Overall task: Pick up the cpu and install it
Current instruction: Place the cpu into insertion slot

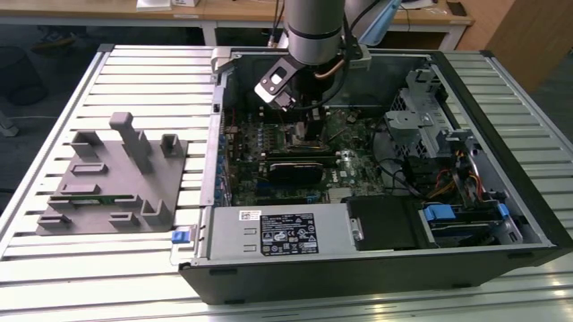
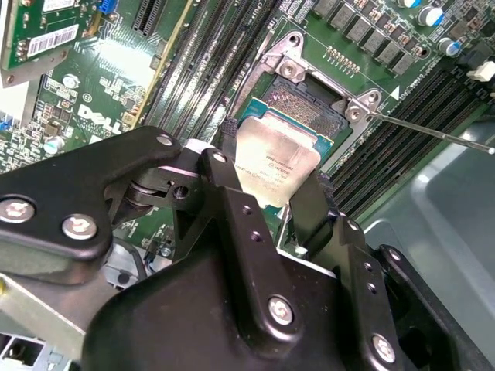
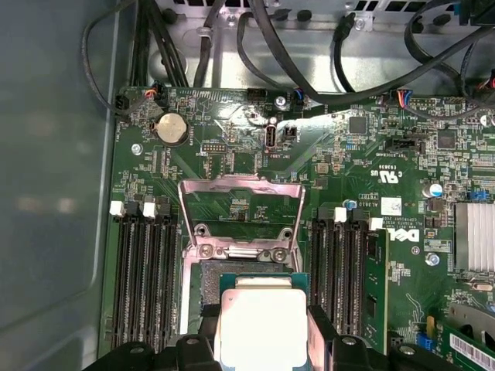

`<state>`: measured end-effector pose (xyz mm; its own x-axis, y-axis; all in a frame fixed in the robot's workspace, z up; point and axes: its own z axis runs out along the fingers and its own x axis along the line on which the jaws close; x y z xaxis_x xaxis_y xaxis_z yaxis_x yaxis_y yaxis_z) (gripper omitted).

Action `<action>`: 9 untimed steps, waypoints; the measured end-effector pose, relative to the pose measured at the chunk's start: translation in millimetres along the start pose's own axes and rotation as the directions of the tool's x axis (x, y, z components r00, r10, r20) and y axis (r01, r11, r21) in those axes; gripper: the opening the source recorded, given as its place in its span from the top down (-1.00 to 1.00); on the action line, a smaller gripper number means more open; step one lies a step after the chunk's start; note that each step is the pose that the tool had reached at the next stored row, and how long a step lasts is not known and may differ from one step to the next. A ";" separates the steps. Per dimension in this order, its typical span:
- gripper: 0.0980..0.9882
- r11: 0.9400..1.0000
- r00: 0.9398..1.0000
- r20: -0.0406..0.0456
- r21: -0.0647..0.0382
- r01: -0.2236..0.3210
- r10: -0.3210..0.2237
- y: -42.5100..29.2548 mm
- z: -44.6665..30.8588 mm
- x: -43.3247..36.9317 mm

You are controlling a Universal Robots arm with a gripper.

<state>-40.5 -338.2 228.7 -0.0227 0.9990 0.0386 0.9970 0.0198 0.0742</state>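
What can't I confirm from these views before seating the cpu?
Second wrist view: the cpu's near edge, covered by the gripper.
First wrist view: the socket contacts beneath the cpu, so the gap between them is unreadable.
Exterior view: the socket area, blocked by the arm.

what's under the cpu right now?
The open socket on the motherboard; its contact field shows past the cpu edge. The rest is hidden by the chip in the gripper.

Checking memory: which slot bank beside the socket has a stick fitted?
The bank nearer the finned heatsink: a green stick stands in its outer slot; the other bank looks empty.
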 end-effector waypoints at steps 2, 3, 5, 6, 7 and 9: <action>0.04 1.000 1.000 0.000 0.000 0.000 0.000 -0.1 1.1 0.7; 0.04 1.000 1.000 0.000 0.000 0.000 0.000 -0.2 1.9 1.3; 0.04 1.000 1.000 0.000 0.000 -0.002 0.002 -0.2 3.3 3.0; 0.04 1.000 1.000 0.000 0.000 -0.004 0.004 -0.3 4.3 3.9; 0.04 1.000 1.000 0.001 0.000 -0.006 0.006 -0.3 5.6 4.5; 0.04 1.000 1.000 0.001 0.000 -0.010 0.010 -0.4 7.8 6.5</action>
<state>-40.5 -331.3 221.1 -0.0130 0.9992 0.0379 0.9972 0.0101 0.0741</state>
